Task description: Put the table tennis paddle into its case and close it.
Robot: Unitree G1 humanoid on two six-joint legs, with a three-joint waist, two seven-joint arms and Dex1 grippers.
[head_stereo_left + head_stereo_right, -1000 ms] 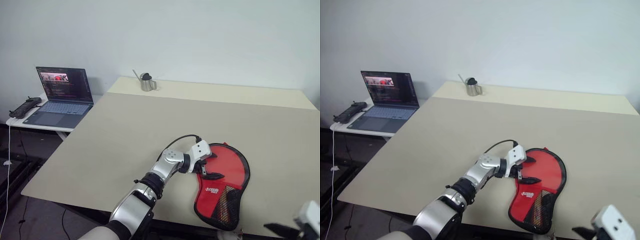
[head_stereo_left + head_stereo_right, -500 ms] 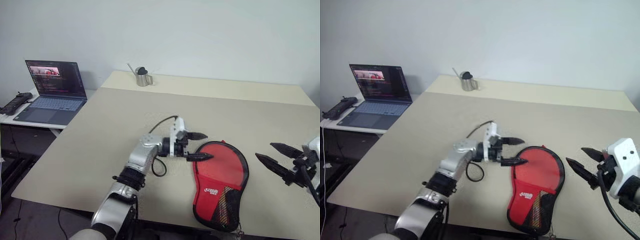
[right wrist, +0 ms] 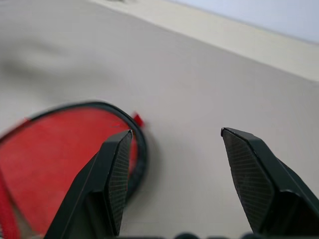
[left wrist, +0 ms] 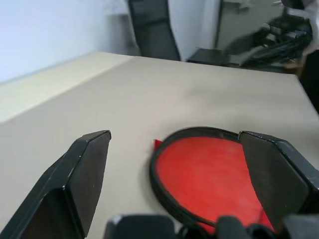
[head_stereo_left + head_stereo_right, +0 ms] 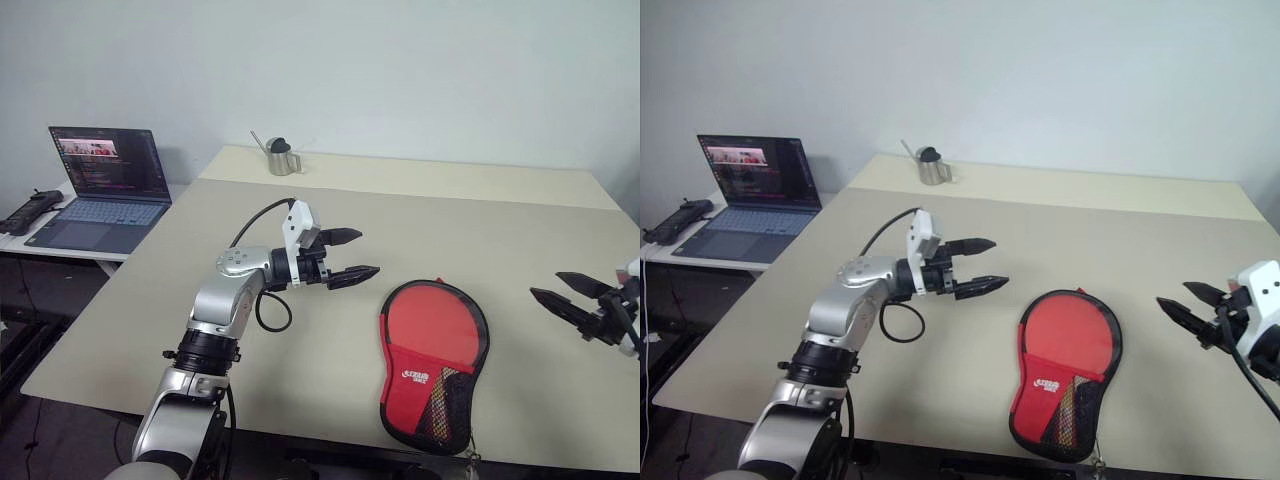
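The case (image 5: 435, 345) lies flat on the table (image 5: 300, 330) near its front edge, red with black trim, a white logo and a black mesh pocket at its narrow end. The table tennis paddle is hidden. My left gripper (image 5: 368, 252) hovers above the table to the left of the case, pointing toward it, open and empty. In the left wrist view the case (image 4: 214, 169) lies ahead between the fingers (image 4: 84, 169). My right gripper (image 5: 545, 284) hangs open to the right of the case, apart from it; its wrist view shows the case's rounded end (image 3: 60, 159).
A small metal jug (image 5: 282, 158) stands at the table's far left corner. An open laptop (image 5: 100, 185) and a black power strip (image 5: 25, 210) sit on a lower side table to the left. A dark office chair (image 4: 152, 27) stands beyond the table's right side.
My left gripper has lifted off the case and drawn back up and to the left. My right gripper has risen from the lower right corner to beside the case. The camera has shifted.
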